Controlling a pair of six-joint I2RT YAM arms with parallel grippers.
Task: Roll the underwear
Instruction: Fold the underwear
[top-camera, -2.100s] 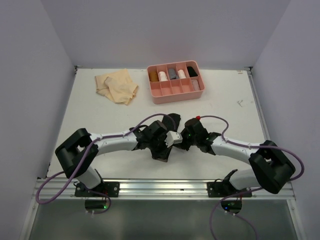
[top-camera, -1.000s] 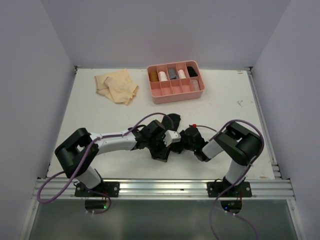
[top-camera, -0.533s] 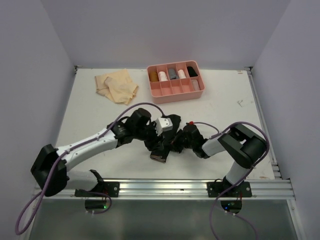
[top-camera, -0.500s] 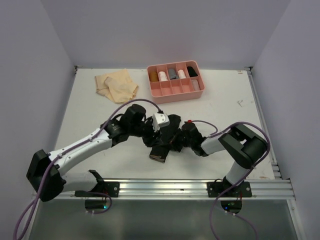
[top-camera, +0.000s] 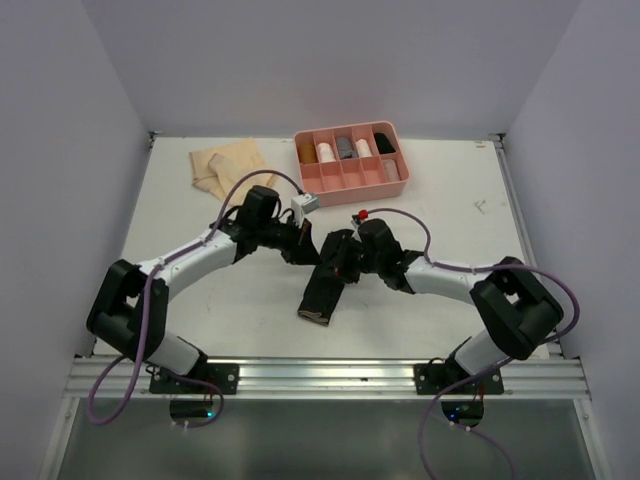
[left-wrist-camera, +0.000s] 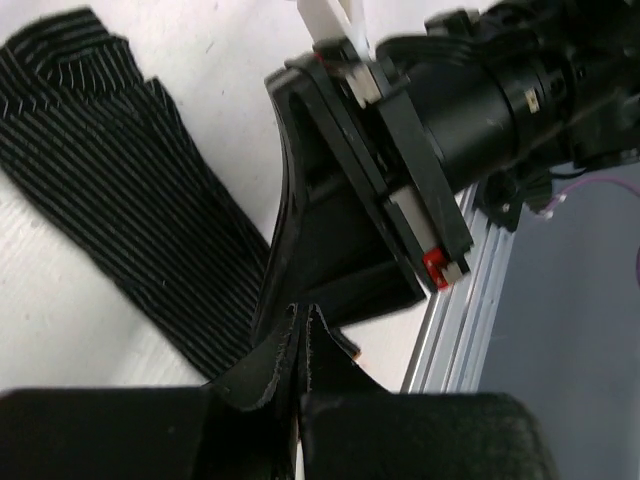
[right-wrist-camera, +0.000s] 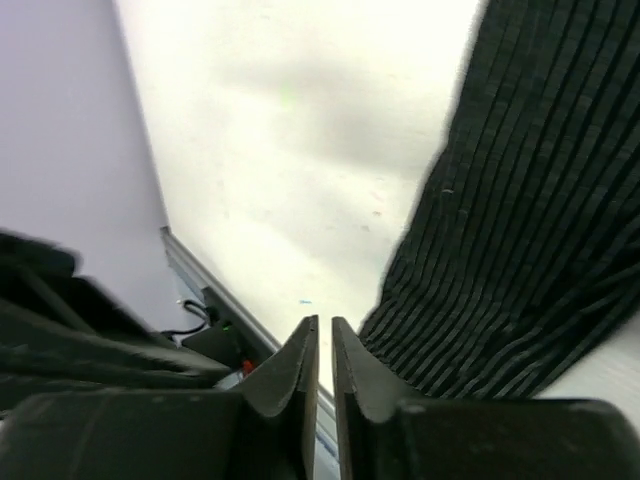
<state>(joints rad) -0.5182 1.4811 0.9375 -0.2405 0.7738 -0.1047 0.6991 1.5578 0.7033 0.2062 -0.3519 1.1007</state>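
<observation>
The black striped underwear (top-camera: 324, 290) lies as a long narrow strip on the white table, running from the grippers toward the front edge. My left gripper (top-camera: 306, 248) is at the strip's far end and its jaws are pressed together (left-wrist-camera: 303, 308). No cloth shows between them; the striped fabric (left-wrist-camera: 110, 190) lies to their left. My right gripper (top-camera: 336, 264) faces it from the right. Its jaws (right-wrist-camera: 325, 320) stand a narrow slit apart with bare table showing through, and the striped cloth (right-wrist-camera: 520, 220) lies just right of them. A pale tan underwear (top-camera: 235, 165) lies crumpled at the back left.
A pink divided tray (top-camera: 350, 190) stands at the back centre, with several rolled items in its far compartments. The aluminium rail (top-camera: 320, 375) runs along the near edge. The left arm's cable (top-camera: 232, 195) arcs over the tan cloth.
The left arm has swung away from the front toward the back; its jaws opened and shut again. The black underwear still lies in a long strip. The right jaws have parted slightly.
</observation>
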